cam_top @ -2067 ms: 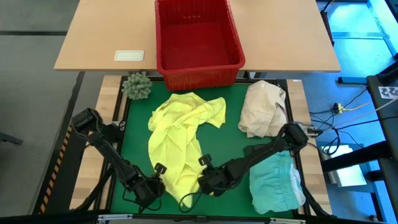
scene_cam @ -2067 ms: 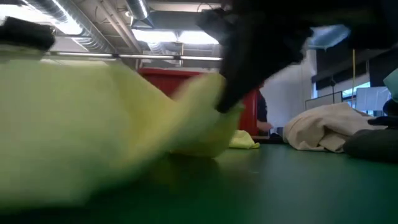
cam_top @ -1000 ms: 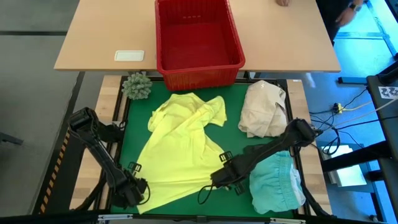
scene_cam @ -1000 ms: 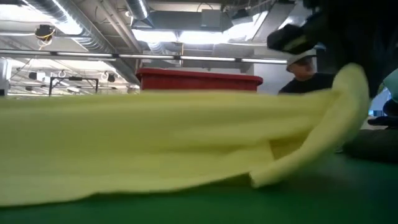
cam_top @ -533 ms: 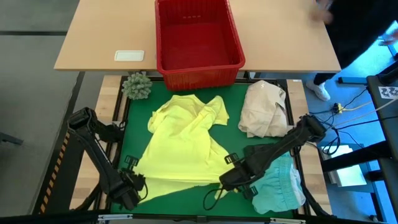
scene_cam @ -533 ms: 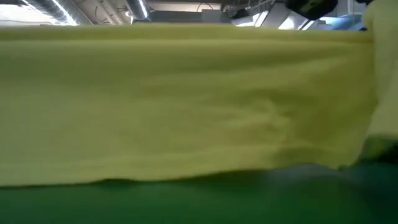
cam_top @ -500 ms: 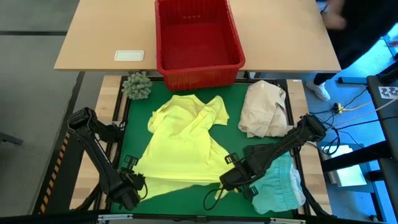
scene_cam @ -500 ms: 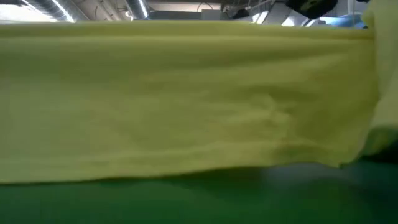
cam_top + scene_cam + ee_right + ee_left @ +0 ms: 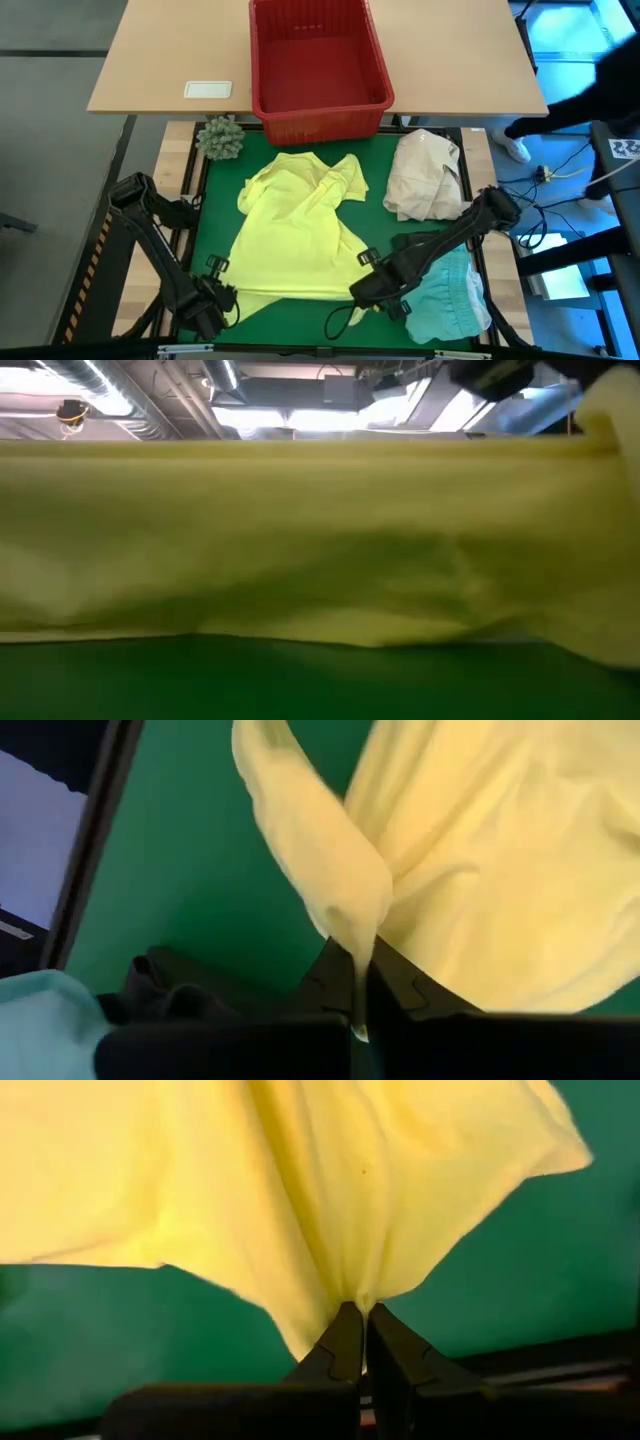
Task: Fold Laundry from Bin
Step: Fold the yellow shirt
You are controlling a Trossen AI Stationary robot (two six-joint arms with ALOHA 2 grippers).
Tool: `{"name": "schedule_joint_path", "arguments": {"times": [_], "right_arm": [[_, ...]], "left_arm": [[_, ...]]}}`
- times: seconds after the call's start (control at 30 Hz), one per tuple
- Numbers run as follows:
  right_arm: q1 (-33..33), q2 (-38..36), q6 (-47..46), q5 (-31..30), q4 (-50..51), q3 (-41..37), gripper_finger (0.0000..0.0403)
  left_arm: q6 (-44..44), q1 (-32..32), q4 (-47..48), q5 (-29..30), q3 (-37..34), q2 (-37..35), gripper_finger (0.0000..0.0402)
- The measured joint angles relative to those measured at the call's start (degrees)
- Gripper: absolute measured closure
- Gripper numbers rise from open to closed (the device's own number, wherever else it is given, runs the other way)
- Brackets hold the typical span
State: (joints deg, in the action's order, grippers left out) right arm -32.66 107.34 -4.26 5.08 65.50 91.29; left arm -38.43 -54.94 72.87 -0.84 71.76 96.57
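Note:
A bright yellow garment (image 9: 295, 235) of the laundry lies spread on the green mat (image 9: 370, 200), its far part resting there. My left gripper (image 9: 222, 296) and my right gripper (image 9: 368, 288) are each shut on its near edge. In the low view this edge (image 9: 300, 445) stretches across like a curtain. The red bin (image 9: 318, 65) stands beyond the mat's far edge. A light turquoise garment (image 9: 445, 295) and a dark one (image 9: 420, 245) lie at the near right. My left gripper (image 9: 360, 1308) pinches a gathered bunch of the yellow garment's near left corner (image 9: 355, 1285) between its two fingers, from above, pointing down. The cloth fans out from the fingertips, raised off the mat. My right gripper (image 9: 357, 948) pinches a folded bunch of the garment's near right edge (image 9: 352, 915) between its two fingers, from above, pointing down. That edge is lifted clear of the mat and drawn fairly straight toward the other gripper.
A cream-white cloth bundle (image 9: 425, 175) lies at the mat's far right. A green spiky ball (image 9: 220, 137) sits at the far left corner, and a white card (image 9: 208, 89) on the wooden table. A person's leg and shoe (image 9: 515, 145) show at the right.
Both grippers have risen, still shut, lifting the yellow garment's near edge off the mat; the right one has also gone a little toward the table's right edge. The edge now stretches straight between them, while the far part stays on the mat.

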Motion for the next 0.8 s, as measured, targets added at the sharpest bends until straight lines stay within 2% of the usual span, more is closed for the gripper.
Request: {"name": "schedule_joint_path", "arguments": {"times": [0.13,0.2,0.33,0.4,0.53,0.8], "right_arm": [[0.2,2.5,0.5,-4.1,1.1,0.0,0.0398],[0.5,3.5,0.7,-9.8,2.5,0.0,0.0397],[1.3,4.6,-0.8,-25.1,6.3,0.0,0.0384],[2.4,4.8,-1.4,-29.8,7.0,0.0,0.0375],[4.7,4.8,-1.4,-31.6,6.6,0.0,0.0352],[5.6,4.8,1.5,-31.0,12.1,0.0,0.0292]], "left_arm": [[0.0,0.0,-0.4,0.9,-3.1,0.0,0.0401],[0.0,0.0,0.4,3.2,-5.0,0.0,0.0401],[-1.5,0.2,3.7,10.3,-8.5,0.0,0.0398],[-2.3,0.7,5.5,12.7,-9.2,0.0,0.039],[-3.4,1.8,7.5,15.3,-9.4,0.0,0.0369],[-3.2,2.1,7.5,15.7,-9.4,0.0,0.0325]]}}
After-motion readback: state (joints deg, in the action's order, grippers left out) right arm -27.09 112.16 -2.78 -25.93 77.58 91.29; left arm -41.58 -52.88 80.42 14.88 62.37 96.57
